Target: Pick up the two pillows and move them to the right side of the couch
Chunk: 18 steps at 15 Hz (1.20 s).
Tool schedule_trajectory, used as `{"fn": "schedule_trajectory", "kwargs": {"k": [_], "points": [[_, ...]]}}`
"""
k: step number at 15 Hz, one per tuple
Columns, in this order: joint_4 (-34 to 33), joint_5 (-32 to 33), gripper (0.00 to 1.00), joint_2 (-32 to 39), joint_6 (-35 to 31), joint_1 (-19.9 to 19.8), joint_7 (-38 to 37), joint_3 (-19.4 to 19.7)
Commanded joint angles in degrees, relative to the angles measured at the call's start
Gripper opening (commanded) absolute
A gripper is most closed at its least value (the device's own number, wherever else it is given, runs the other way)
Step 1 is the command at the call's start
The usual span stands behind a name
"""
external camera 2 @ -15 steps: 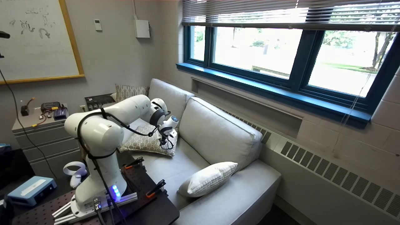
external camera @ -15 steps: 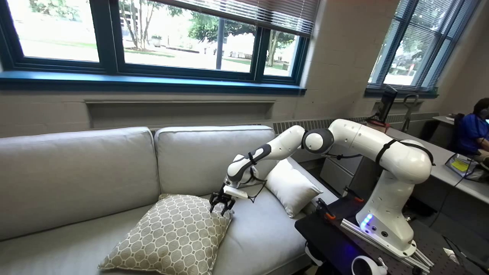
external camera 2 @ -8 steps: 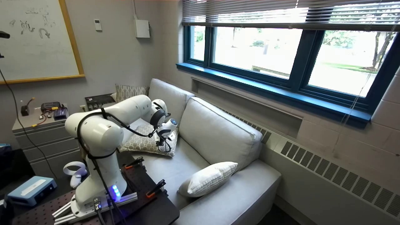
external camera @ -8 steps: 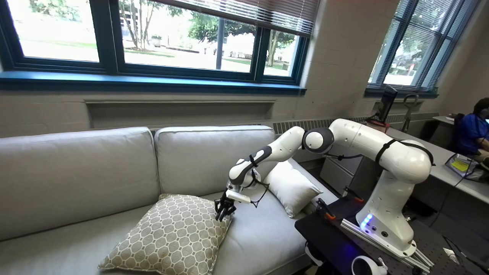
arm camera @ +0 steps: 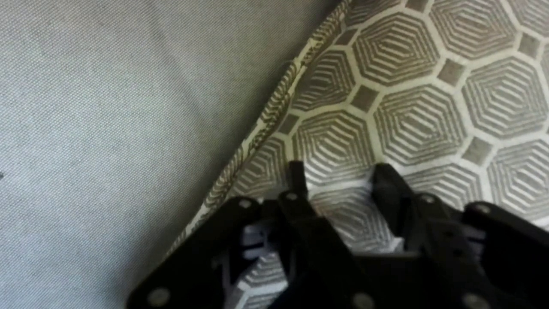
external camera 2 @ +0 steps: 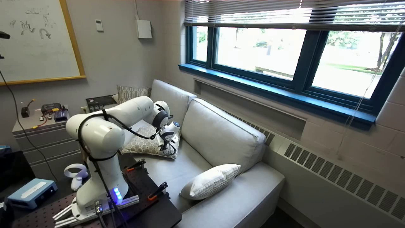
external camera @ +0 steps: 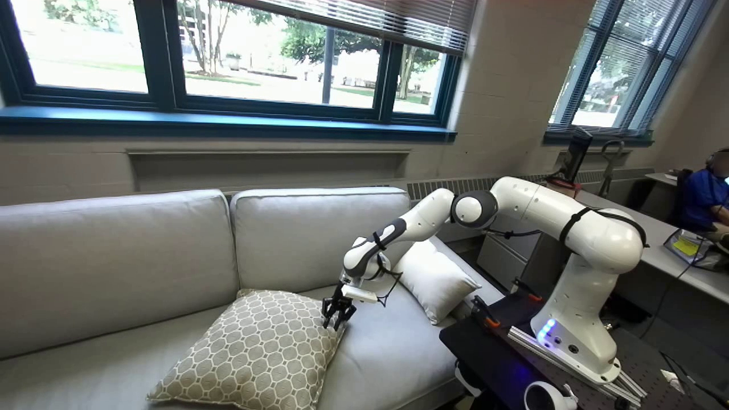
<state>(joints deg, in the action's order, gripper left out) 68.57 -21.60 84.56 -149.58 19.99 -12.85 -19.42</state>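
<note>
Lying on the seat of the beige-grey couch (external camera: 393, 347), the tan lattice-patterned pillow (external camera: 256, 353) is directly beneath the Robotiq gripper (arm camera: 340, 174), which points down at the pillow's border on the side toward the white pillow (external camera: 435, 279). The fingers (arm camera: 297, 178) stand partly spread, with patterned cloth visible in the gap; whether their tips press on it cannot be determined.

Only the wrist view resolves the weave, nested stripes within octagons, and the corded seam (arm camera: 276, 101). That seam runs diagonally just beside the gripper, with both tips on the pillow's side of it.

A stretch of seat upholstery separates the two pillows. The white pillow rests against the armrest (external camera 2: 246, 196), well apart from the gripper; an exterior view adds its grid-textured face (external camera 2: 218, 183). To the rear, the back cushions (external camera: 319, 233) bound the seat, and one corner of the tan pillow is near the joint between them.

The Franka Panda arm (external camera: 569, 216) reaches over the seat from a black table (external camera 2: 164, 209); the gap between table and couch cannot be judged.

By the couch's far end, a link-patterned cushion (external camera 2: 133, 92) appears in an exterior view, its support hidden. A seated person in blue (external camera: 703, 191) appears in an exterior view, well apart from the couch.
</note>
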Motion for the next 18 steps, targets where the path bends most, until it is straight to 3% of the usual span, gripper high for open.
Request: {"fn": "schedule_trajectory", "kwargs": {"k": [1, 4, 5, 9, 14, 18], "points": [[3.80, -1.49, 0.77, 0.00, -5.08, -2.74, 5.23, -1.58], [7.63, -6.49, 0.98, 0.04, -10.83, -4.14, 10.94, -2.87], [8.86, -8.72, 1.00, 0.06, -12.68, -4.62, 13.37, -3.41], [11.61, -19.07, 1.00, 0.10, -15.33, -5.81, 23.11, -5.28], [9.04, -35.19, 1.00, 0.05, -13.14, -4.65, 36.50, -5.06], [5.64, -49.55, 1.00, -0.10, -5.01, -2.93, 46.06, -1.24]]}}
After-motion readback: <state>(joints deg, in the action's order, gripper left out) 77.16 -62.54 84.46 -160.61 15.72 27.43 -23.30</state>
